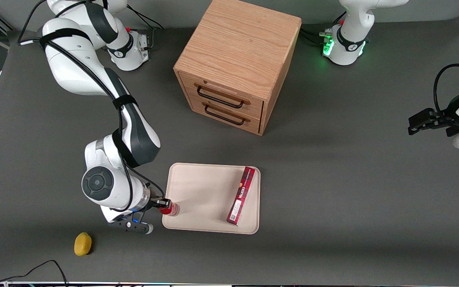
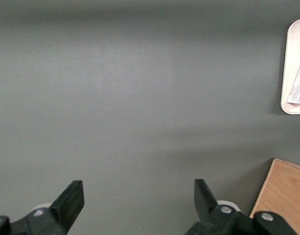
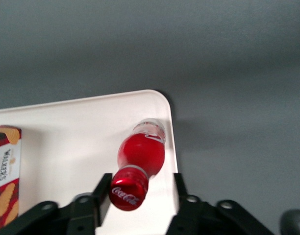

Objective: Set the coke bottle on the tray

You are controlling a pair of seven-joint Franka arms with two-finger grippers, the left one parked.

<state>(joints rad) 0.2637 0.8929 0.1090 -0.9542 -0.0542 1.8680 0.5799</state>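
Note:
The coke bottle [image 1: 170,209] is small and red with a red cap. It stands on the cream tray [image 1: 205,191], just inside the rim at the corner nearest the working arm. My gripper [image 1: 161,205] is at the bottle's top, open. In the right wrist view the lettered cap of the coke bottle [image 3: 140,156] sits between the two black fingers of the gripper [image 3: 140,185]. One finger is against the cap and the other is clear of it. The bottle's clear base rests on the tray [image 3: 81,132] close to its rounded corner.
A long flat red box [image 1: 242,195] lies on the tray toward the parked arm's end. A wooden drawer cabinet [image 1: 237,59] stands farther from the front camera than the tray. A yellow lemon-like object [image 1: 82,243] lies on the table near its front edge.

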